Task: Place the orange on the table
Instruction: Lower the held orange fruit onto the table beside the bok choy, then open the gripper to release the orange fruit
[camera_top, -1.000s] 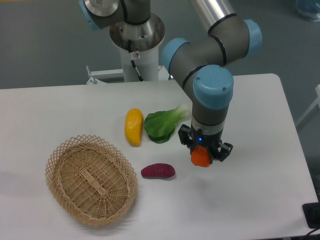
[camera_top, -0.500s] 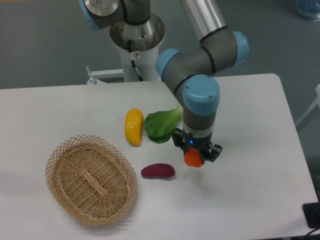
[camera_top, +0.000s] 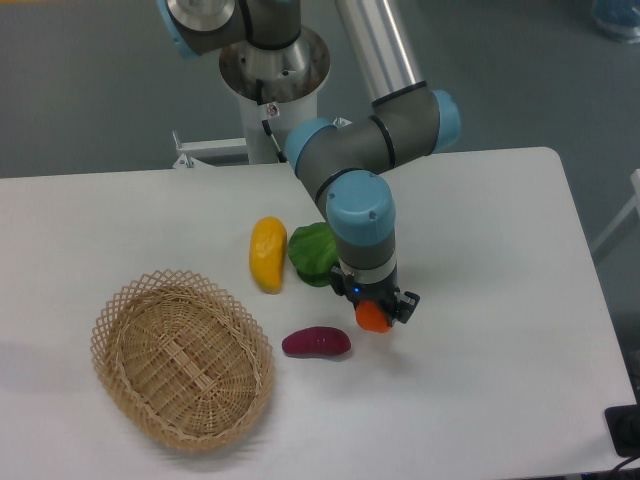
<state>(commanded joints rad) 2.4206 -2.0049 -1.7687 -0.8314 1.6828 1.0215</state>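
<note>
Above table (camera_top: 500, 250), arm bent down, fingers (camera_top: 377, 310) clamping orange (camera_top: 374, 317).

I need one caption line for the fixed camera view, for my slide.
UR5e gripper holds the orange low over the white table, beside the purple sweet potato and wicker basket.

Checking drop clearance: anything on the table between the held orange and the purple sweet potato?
No. In the camera view, only bare table separates the orange in the gripper from the sweet potato.
</note>
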